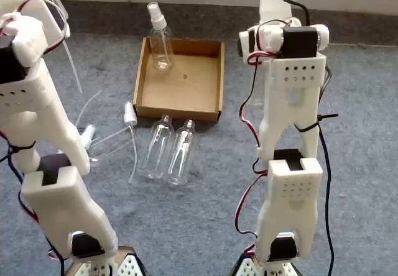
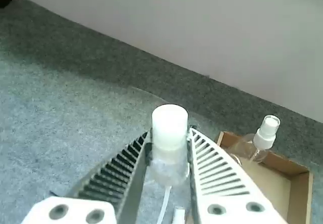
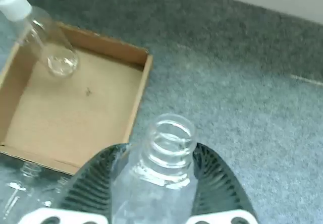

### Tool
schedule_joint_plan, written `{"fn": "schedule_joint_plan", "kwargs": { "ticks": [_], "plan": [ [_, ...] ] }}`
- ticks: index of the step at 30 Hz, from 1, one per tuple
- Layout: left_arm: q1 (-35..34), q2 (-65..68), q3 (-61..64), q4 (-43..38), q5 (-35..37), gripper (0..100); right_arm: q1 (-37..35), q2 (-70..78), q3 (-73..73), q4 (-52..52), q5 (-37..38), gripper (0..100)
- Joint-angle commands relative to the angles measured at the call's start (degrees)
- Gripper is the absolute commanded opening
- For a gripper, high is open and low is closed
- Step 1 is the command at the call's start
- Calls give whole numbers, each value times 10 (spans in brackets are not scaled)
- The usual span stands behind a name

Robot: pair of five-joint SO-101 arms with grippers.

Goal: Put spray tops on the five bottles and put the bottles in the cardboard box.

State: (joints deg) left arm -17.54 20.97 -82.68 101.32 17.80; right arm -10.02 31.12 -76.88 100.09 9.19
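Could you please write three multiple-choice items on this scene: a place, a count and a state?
1. Where is the topped bottle? A) in the cardboard box B) in front of the box C) by the wall
2. How many uncapped bottles lie on the table? A) one B) two C) four
3. The bottle in the right tool is: A) topped B) open-necked C) crushed

Answers: 1 A, it stands in the box's back corner; 2 B, two lie side by side; 3 B, its threaded neck is bare.
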Motion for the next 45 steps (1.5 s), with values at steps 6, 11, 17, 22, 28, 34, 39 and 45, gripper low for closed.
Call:
{"fn": "schedule_joint_plan", "kwargs": {
  "ticks": [6, 11, 17, 22, 28, 34, 39, 45],
  "plan": [
    [121, -349, 429, -1, -68, 60, -26, -32, -158, 12, -65, 3],
    [189, -439, 516, -1, -72, 60, -29, -33, -186, 12, -53, 3],
    [194, -451, 560, -1, -94, 60, 48, -11, 105, -10, 74, 3],
    [196, -450, 570, -1, -93, 60, 117, 49, 294, -135, 135, 3],
    [195, -449, 570, -1, -93, 60, 126, 133, 346, -156, 187, 10],
    [194, -448, 571, -1, -95, 60, 134, 157, 346, -154, 186, 210],
    [194, -447, 571, -1, -94, 60, 136, 153, 327, -95, 186, 289],
    [194, -447, 571, -1, -93, 60, 140, 156, 232, 7, 185, 289]
  ]
}}
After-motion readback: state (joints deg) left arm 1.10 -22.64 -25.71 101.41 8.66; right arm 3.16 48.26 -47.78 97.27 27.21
